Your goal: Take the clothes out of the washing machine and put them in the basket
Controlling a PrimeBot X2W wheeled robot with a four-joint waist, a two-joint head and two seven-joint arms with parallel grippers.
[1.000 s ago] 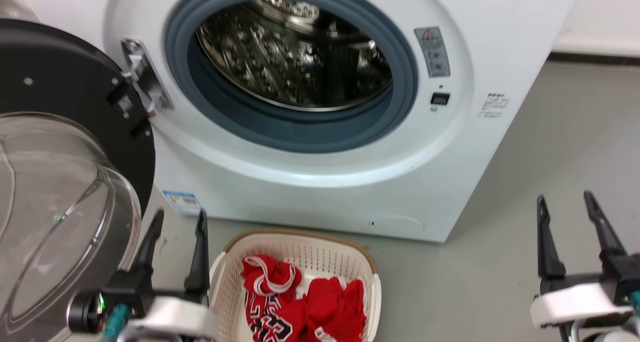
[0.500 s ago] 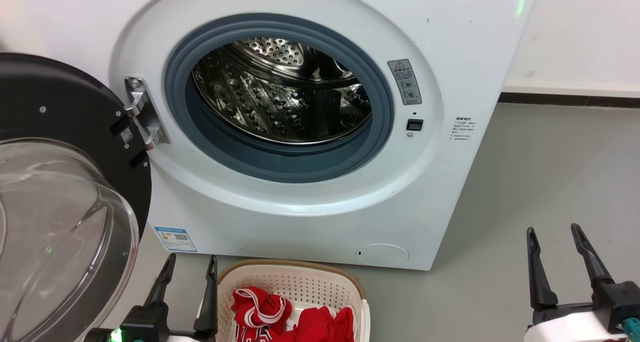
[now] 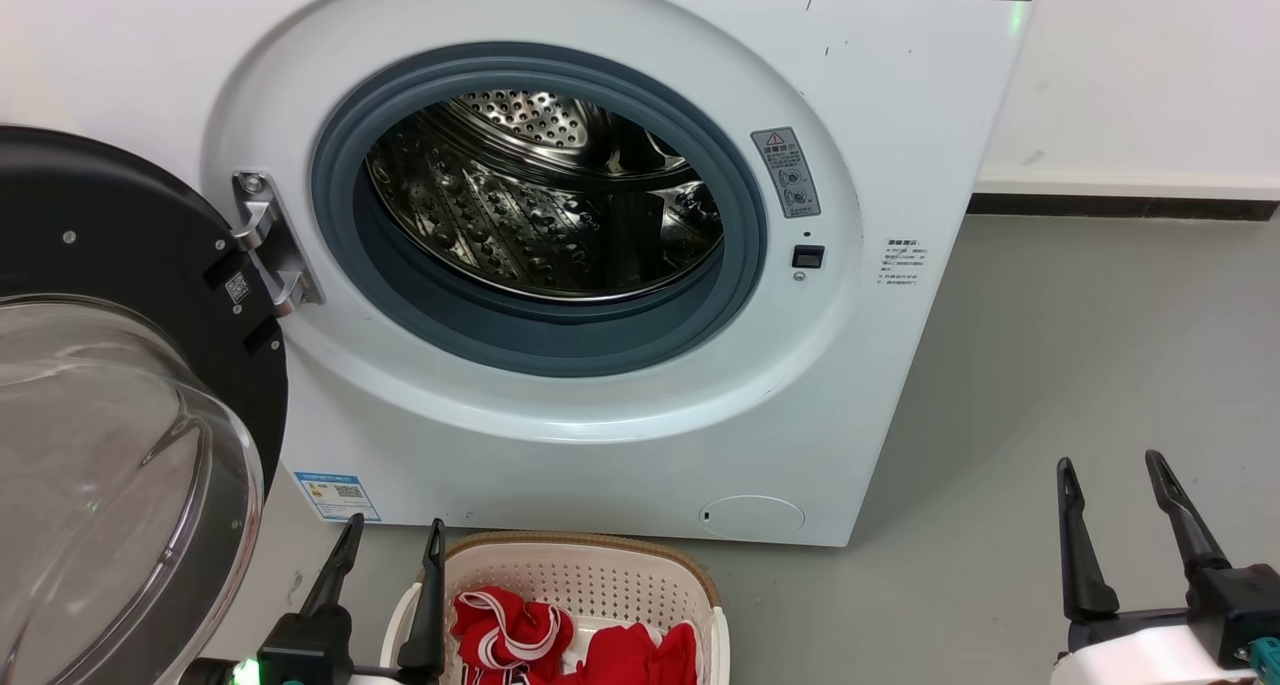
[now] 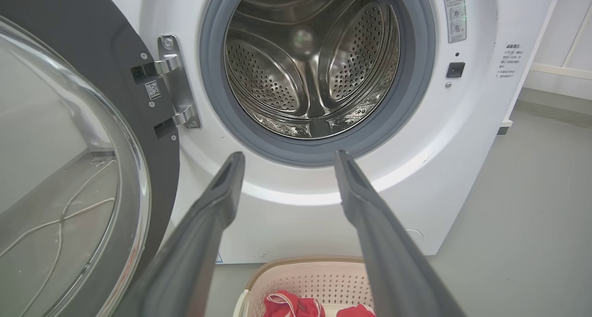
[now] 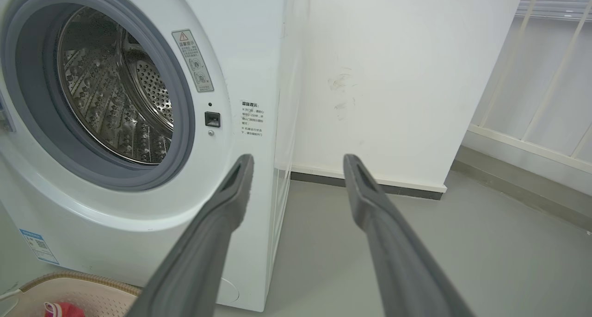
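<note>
Head view, nearest first: the left gripper [image 3: 396, 525] stands at the bottom edge, its two long dark fingers spread and holding nothing, just beside the left rim of the cream-white perforated plastic basket with a brown woven-look rim [image 3: 585, 542]. The red garments with white trim [image 3: 510, 633] lie heaped inside that basket, to the right of those fingers and below them. The right gripper [image 3: 1109, 462] hovers well apart over the bare grey floor [image 3: 1050, 365], fingers likewise spread and empty. Beyond the basket rises the large white front-loading washing machine [image 3: 880, 105], its black-rimmed glass door [image 3: 110, 445] swung wide to the left. Farthest in, the perforated steel drum [image 3: 545, 205] lies ahead of and above both grippers, the left arm nearer its mouth. The drum looks bare to me, though the grey gasket [image 3: 540, 340] hides its front lip, so I would not swear to it. By my reckoning the job is all but done; the next move turns on a last look inside.
</note>
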